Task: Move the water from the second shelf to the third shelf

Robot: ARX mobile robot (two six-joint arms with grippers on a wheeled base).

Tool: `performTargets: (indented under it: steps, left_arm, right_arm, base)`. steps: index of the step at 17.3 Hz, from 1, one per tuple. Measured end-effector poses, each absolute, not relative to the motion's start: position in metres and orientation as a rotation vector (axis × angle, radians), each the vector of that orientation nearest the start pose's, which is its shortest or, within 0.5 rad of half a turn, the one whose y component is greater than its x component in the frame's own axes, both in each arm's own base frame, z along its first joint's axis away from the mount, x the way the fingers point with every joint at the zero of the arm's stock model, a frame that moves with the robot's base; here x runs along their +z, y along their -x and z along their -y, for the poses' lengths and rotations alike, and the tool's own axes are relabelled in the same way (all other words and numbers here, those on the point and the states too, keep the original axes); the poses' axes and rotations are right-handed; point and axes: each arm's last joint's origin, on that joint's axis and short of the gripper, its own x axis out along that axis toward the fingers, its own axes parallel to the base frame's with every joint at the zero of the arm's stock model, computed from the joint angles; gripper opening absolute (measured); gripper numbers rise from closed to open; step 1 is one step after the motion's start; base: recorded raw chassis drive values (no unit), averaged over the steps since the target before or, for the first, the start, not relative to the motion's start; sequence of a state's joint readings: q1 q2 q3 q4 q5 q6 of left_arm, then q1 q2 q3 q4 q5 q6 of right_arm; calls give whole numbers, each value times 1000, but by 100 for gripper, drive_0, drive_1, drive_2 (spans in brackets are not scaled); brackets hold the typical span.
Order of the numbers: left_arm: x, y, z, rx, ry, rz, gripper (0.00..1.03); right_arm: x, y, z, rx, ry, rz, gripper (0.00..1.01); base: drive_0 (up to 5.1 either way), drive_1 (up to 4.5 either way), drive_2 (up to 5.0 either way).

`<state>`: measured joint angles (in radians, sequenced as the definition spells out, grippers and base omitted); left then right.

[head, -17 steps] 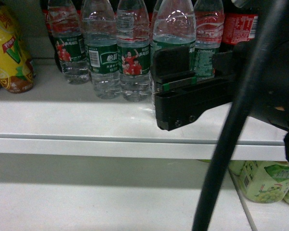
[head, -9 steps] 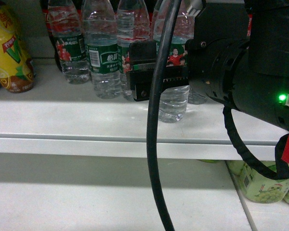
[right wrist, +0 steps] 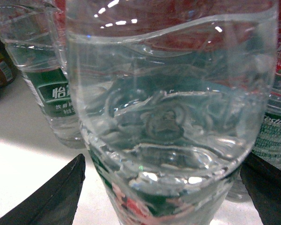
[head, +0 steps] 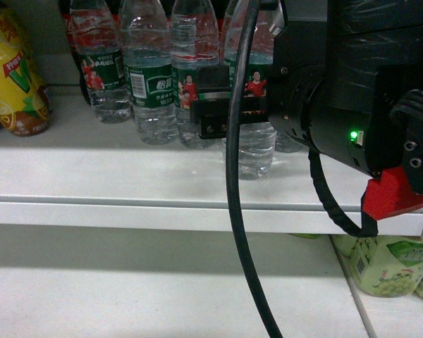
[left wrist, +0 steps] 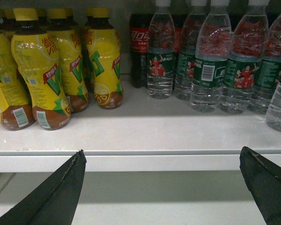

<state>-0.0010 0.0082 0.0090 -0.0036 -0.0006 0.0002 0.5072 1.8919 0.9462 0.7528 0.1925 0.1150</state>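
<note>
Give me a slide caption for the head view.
Right gripper around a water bottle among others on the shelf.

Head and left wrist face the shelf front; right wrist sits against one water bottle.

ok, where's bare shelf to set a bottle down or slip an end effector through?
Free: the front strip of the upper shelf, between its edge and the bottle row, and the lower shelf left of the pale green bottles. Crowded: the back, with yellow bottles, cola and water bottles. The right end effector sits around one water bottle.
</note>
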Motion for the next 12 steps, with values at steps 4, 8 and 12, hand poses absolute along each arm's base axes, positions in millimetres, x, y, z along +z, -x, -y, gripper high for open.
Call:
performTargets:
  steps: [4,8,12]
  left_arm:
    - [166,-98,0,0,0,-3,98]
    - [166,-98,0,0,0,-3,98]
    - [166,-98,0,0,0,-3,98]
  right_arm:
    - [171,-356,-188,263,-51,-211,98]
    - [172,-361,-191,244,-66,-226,97]
    - [173,-361,-191,240,-79,-220,58]
  base:
    - [0,0,0]
    - [0,0,0]
    - [0,0,0]
